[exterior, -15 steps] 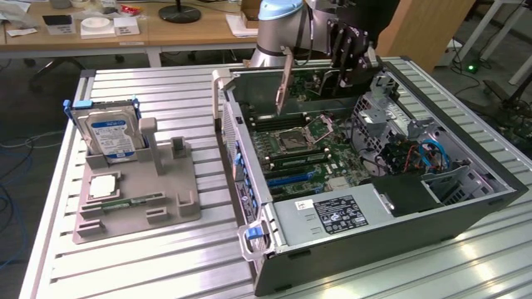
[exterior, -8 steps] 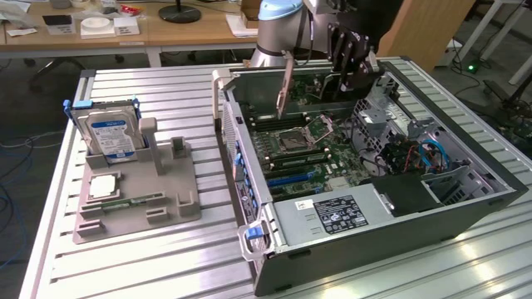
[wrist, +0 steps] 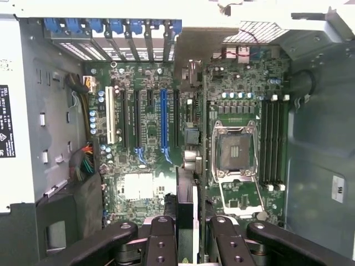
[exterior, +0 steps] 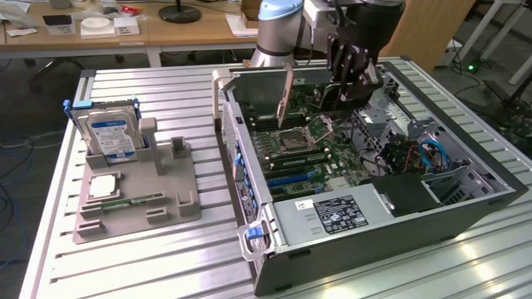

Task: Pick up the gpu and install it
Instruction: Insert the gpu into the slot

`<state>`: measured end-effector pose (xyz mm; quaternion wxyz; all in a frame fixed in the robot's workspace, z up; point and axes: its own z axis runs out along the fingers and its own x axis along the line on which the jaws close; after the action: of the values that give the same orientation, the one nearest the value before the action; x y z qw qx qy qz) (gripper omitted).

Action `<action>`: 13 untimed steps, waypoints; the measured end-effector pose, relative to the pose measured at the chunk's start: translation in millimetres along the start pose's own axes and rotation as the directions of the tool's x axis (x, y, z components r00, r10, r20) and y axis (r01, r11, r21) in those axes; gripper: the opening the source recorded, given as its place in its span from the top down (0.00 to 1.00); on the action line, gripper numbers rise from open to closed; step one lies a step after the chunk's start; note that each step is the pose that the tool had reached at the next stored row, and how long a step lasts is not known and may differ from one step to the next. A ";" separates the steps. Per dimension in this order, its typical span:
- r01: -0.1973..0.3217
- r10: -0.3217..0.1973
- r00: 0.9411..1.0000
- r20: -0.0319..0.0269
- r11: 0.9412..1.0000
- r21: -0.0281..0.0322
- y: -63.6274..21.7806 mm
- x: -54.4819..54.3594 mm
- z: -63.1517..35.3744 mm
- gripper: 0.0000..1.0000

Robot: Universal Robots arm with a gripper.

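The gpu (wrist: 191,133) shows edge-on in the wrist view, running from between my fingers (wrist: 166,227) toward the case's rear slot covers. It hangs over the motherboard between the blue expansion slot (wrist: 163,122) and the empty CPU socket (wrist: 233,147). I cannot tell whether it touches a slot. My gripper (wrist: 187,213) is around the card's near end. In the exterior view the gripper (exterior: 347,93) reaches down into the open computer case (exterior: 249,162), and the gpu (exterior: 285,99) stands upright with its bracket end toward the rear wall but short of it.
A grey holder (exterior: 137,212) on the exterior view's left carries a silver hard drive with a blue label (exterior: 112,134), a CPU chip (exterior: 102,185) and a memory stick (exterior: 133,202). Inside the case are the power supply (exterior: 332,215), drive cages and cables (exterior: 424,156).
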<state>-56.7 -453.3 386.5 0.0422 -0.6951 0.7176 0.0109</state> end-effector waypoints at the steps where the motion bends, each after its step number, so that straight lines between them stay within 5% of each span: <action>1: 0.000 0.000 1.000 0.000 1.000 0.000 0.1 1.1 1.9 0.73; 13: 0.000 0.000 1.000 0.000 1.000 -0.001 0.8 8.5 23.0 0.73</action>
<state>-56.7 -460.0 362.9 0.0417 -0.6951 0.7176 0.0114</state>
